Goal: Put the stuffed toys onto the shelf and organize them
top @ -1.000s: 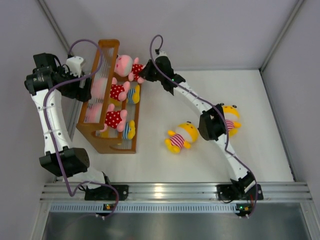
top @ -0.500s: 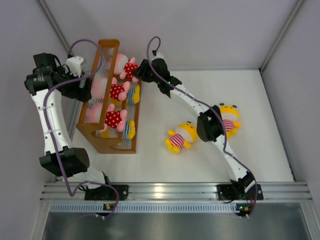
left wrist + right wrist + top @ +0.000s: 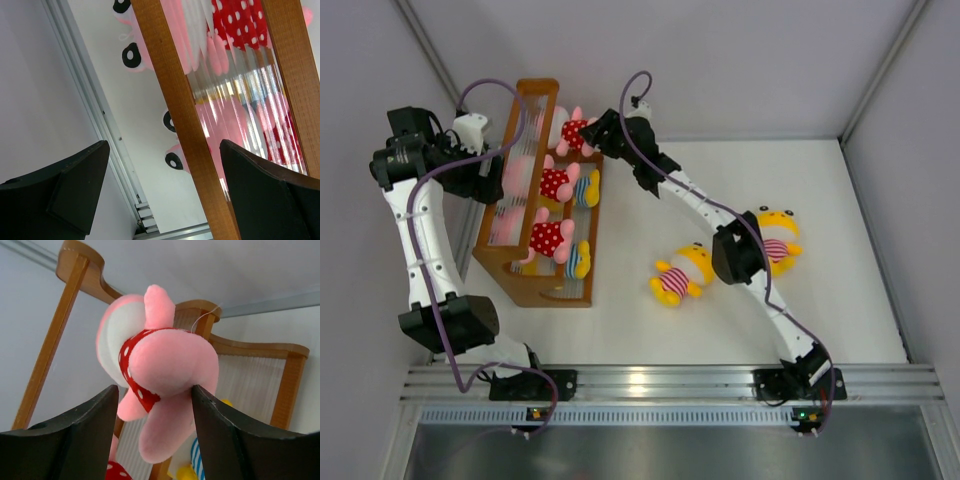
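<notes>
The brown wooden shelf (image 3: 534, 290) stands at the left, with several stuffed toys on its tiers: three in red dotted outfits (image 3: 555, 184) and two in blue stripes (image 3: 586, 188). My right gripper (image 3: 596, 134) is opening around one of them, a pink-headed toy in a red dotted outfit (image 3: 572, 131) at the shelf's far end. In the right wrist view this toy (image 3: 165, 365) sits between my fingertips, in front of the shelf frame (image 3: 75, 270). My left gripper (image 3: 490, 170) is open at the shelf's left side, its jaws on either side of a wooden rail (image 3: 175, 100).
Two yellow-headed toys in pink-and-white stripes lie on the white table: one in the middle (image 3: 682, 274), one to the right (image 3: 782, 238) partly behind my right arm. Grey walls close in the left, back and right. A metal rail runs along the near edge.
My right gripper has moved the pink toy a little up and left, further into the shelf's far end. The left arm has not moved.
</notes>
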You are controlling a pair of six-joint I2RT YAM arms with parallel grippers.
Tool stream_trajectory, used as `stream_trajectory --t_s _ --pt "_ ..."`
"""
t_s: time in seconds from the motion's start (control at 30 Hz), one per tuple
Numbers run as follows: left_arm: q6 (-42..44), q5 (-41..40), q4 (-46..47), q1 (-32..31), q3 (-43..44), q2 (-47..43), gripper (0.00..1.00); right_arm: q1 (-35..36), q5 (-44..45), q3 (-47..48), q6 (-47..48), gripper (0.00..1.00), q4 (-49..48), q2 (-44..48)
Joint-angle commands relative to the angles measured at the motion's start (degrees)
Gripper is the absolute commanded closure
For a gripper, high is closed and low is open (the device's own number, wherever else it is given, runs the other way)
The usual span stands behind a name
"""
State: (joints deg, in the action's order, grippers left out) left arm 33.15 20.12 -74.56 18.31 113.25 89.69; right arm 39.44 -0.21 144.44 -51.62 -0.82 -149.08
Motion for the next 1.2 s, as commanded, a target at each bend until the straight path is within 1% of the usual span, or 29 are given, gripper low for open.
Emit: stream_trajectory --t_s 0.0,0.2,0.27,0.3,0.33,0.37,0.4,0.47,0.6,0.73,0.77,0.9,0.97,1.03,1.13,1.17 --pt "0.8 0.4 1.1 -0.2 -0.6 -1.9 0.02 1.9 3.8 2.9 -3.8 0.39 -6.9 -3.2" --pt "1.1 -0.2 1.1 -0.2 -0.8 -2.0 0.02 2.4 5.2 3.2 -6.7 0.38 -10.2 -5.8" --pt "1.2 -0.4 1.1 -0.2 -0.9 -1.8 0.02 2.6 6.0 3.6 -7.2 0.39 -12.1 -6.3" --pt "1.2 -0.4 1.1 -0.2 -0.9 -1.8 0.02 2.7 6.3 3.7 -7.3 0.44 -12.8 -6.4" --pt "1.3 -0.5 1.0 -0.2 -1.0 -1.8 0.02 3.0 6.7 3.7 -7.2 0.52 -13.8 -6.4" --pt "1.2 -0.5 1.1 -0.2 -1.0 -1.7 0.02 3.2 7.1 3.7 -6.9 0.66 -14.3 -6.2" --pt "1.2 -0.5 1.0 -0.2 -1.1 -1.8 0.02 3.4 7.4 3.7 -6.7 0.70 -14.5 -6.1" --pt "1.2 -0.7 1.0 -0.2 -1.3 -1.7 0.02 3.6 7.2 3.5 -5.7 0.75 -14.6 -5.1" --pt "1.6 -1.3 1.1 -0.2 -1.5 -1.4 0.02 3.5 7.2 1.0 -2.5 0.82 -13.9 -1.4" --pt "1.8 -1.3 1.1 -0.2 -1.5 -1.4 0.02 3.7 5.7 1.5 -0.1 0.89 -10.1 0.8" --pt "1.9 -1.4 1.1 -0.2 -1.5 -1.3 0.02 3.7 4.0 1.6 0.3 0.92 -9.0 1.0" --pt "2.2 -1.6 1.1 -0.2 -2.1 -1.4 0.02 3.3 0.5 2.0 2.4 0.96 -1.8 3.1" --pt "2.4 -1.6 1.2 -0.2 -2.3 -1.4 0.02 3.1 -1.4 2.0 3.9 0.98 -0.2 3.7" --pt "2.3 -1.5 1.1 -0.2 -2.3 -1.4 0.02 2.9 -2.1 3.1 4.2 0.98 0.6 3.4" --pt "2.3 -1.2 1.2 -0.2 -2.8 -1.6 0.02 2.4 -2.7 3.7 2.0 0.94 -0.6 1.9" --pt "2.3 -1.2 1.2 -0.2 -2.9 -1.7 0.02 2.5 -2.8 4.0 1.2 0.88 -1.7 1.4"
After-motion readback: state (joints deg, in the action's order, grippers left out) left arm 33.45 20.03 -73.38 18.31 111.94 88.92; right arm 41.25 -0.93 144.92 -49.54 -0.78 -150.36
